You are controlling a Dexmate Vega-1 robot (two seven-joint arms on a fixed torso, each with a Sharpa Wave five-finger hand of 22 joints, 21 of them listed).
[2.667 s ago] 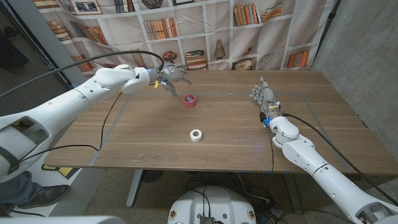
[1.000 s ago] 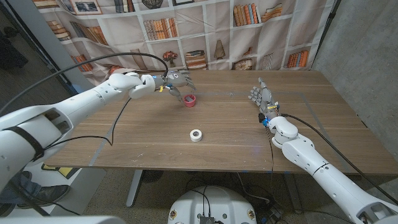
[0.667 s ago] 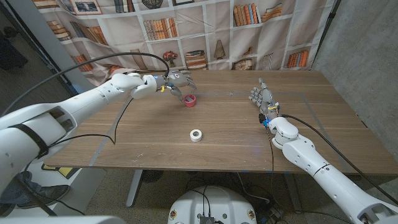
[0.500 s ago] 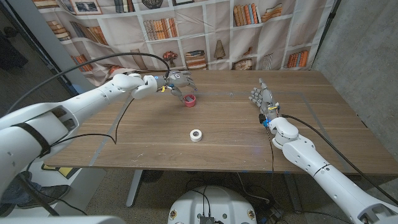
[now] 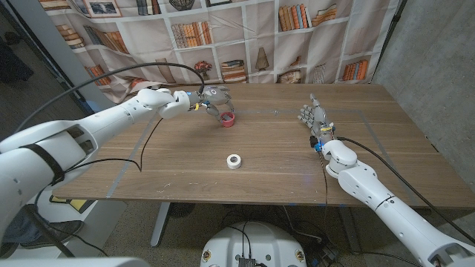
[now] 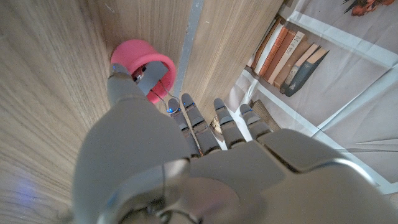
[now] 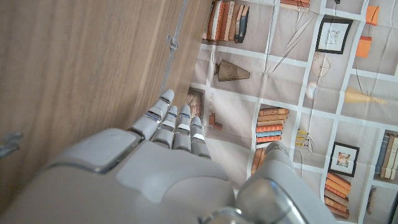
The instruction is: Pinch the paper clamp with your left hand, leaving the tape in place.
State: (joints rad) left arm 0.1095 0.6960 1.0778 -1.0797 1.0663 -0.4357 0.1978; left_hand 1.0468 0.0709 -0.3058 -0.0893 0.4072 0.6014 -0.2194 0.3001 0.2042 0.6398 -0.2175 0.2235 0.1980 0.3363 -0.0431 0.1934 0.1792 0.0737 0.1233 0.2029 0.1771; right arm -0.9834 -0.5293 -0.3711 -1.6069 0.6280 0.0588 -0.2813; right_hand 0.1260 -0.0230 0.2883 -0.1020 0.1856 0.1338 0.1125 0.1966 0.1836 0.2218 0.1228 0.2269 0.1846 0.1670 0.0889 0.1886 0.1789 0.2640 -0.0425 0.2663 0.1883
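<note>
- At the desk's (image 5: 185, 159) far left part, the left hand (image 5: 210, 97) reaches the red paper clamp (image 5: 227, 119), fingers (image 6: 122, 87) touching it; a firm pinch I cannot tell
- Nearer the front, the white tape (image 5: 234, 161) lies well apart
- Right hand (image 5: 313, 116) stands empty, fingers straight

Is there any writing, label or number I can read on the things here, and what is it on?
No text can be read.
Red clamp by the left hand: no marking shows.
White tape: plain, no print visible.
Right hand: no label shows.
Book spines on the backdrop: any lettering is too small and blurred to read.
</note>
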